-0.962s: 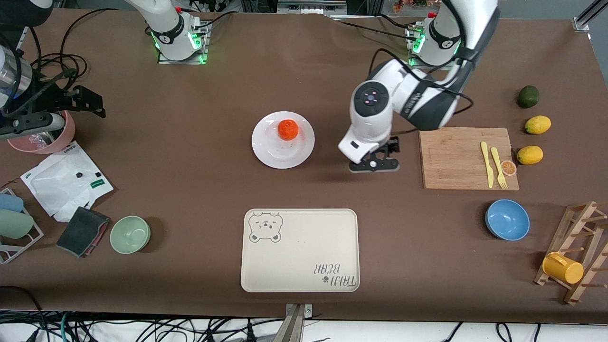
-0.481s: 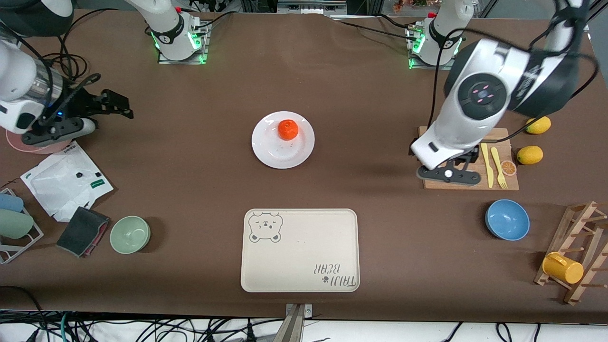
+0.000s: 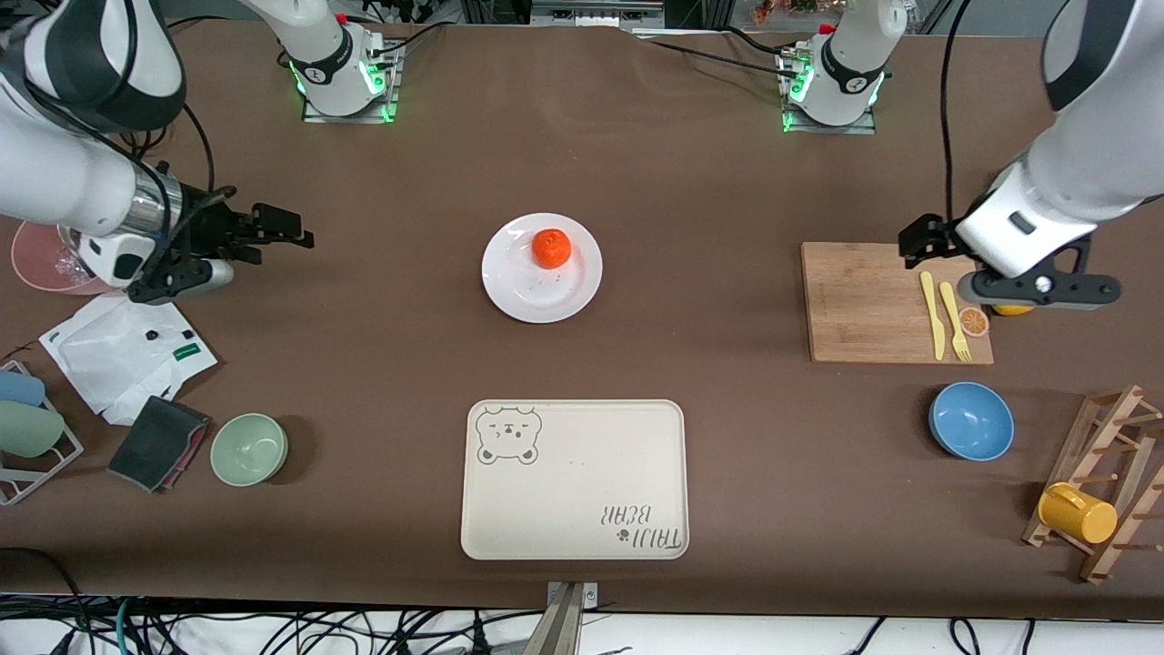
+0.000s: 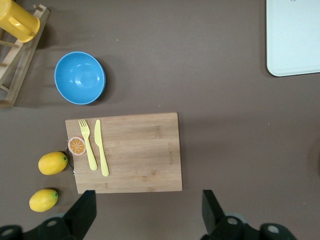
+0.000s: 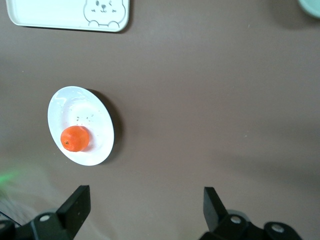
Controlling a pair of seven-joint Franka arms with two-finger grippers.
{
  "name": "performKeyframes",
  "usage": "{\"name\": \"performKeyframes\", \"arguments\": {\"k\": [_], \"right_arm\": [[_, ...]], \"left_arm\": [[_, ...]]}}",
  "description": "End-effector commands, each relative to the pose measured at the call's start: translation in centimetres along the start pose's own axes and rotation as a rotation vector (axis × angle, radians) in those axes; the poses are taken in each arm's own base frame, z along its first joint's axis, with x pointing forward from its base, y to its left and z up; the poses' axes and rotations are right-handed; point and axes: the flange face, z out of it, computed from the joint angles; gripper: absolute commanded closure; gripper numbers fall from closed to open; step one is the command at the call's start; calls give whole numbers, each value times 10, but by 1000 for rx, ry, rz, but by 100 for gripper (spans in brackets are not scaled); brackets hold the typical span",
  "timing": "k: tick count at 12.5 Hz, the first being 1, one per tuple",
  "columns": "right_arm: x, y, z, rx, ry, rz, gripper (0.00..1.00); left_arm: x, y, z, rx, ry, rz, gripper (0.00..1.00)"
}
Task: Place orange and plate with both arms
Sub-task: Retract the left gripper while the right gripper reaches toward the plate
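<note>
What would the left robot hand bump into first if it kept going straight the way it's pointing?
Probably the wooden cutting board. The left gripper points down, its open fingers framing the board's edge, so board or bare table beside it; depth is hard to judge.

Worktop (image 3: 727, 437) brown; plate (image 3: 518, 296) glossy white, orange (image 3: 551, 247) reddish-orange; tray (image 3: 582, 491) cream with grey bear print and lettering; cutting board (image 3: 864, 305) light wood, knife (image 3: 930, 314) and fork (image 3: 954, 320) pale yellow, slice (image 3: 974, 320) orange; bowl (image 3: 971, 420) blue, second bowl (image 3: 249, 448) pale green; mug (image 3: 1077, 513) yellow on wooden rack (image 3: 1123, 428); two lemons (image 4: 52, 163) yellow; cloth (image 3: 123, 350) white with green label
</note>
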Motion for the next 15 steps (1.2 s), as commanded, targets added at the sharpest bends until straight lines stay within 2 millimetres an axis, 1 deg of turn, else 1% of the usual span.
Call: {"name": "performKeyframes", "arguments": {"k": [1,2,3,5,6,8,11,13,14,15], "right_arm": [[-6,7,26,98,4,44,0],[-6,10,41,121,-1,40,0],[-3,13,53,132,-11,23,0],[-5,17,82,206,-37,67,0],[-7,22,97,237,-32,75,0],[-13,32,129,281,-31,45,0],[-25,45,175,383,-29,41,0],[-28,45,193,404,-36,48,0],[-30,43,207,412,-35,50,0],[-33,38,219,438,-25,59,0]], "left_arm": [[-34,-30,23,-73,51,31,8],[-36,-44,28,-108,61,14,5],[-37,-43,28,-102,63,18,2],[-41,-41,22,-97,67,18,1],[-41,-39,20,-96,70,24,1],[-40,-43,19,-94,73,17,1],[-39,-43,21,-94,68,17,1],[-35,-47,24,-98,55,10,1],[-34,-48,19,-98,58,7,1],[-33,-47,20,-98,56,10,1]]}}
